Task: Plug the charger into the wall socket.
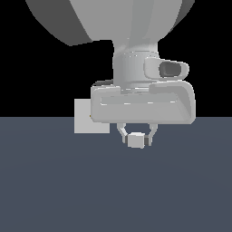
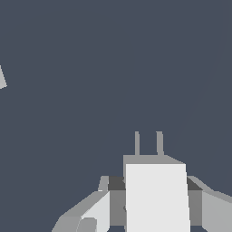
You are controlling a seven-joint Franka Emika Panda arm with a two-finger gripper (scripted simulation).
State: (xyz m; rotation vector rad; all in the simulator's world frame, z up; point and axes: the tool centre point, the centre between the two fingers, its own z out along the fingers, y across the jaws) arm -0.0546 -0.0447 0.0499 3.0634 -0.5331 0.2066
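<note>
The charger (image 1: 135, 140) is a small white-grey block held between my fingers, just above the dark floor. In the wrist view the charger (image 2: 156, 195) shows two thin prongs sticking out of its far end. My gripper (image 1: 136, 137) is shut on it, one finger on each side. The wall socket (image 1: 84, 117) is a flat light-grey square panel standing upright behind the hand, toward the exterior view's left; the hand covers its right part. Only a sliver of the wall socket (image 2: 2, 78) shows at the wrist view's edge. The charger and socket are apart.
A flat dark blue-grey floor (image 1: 113, 190) fills the lower half of the exterior view. The arm's large grey body (image 1: 131, 27) hangs above the hand.
</note>
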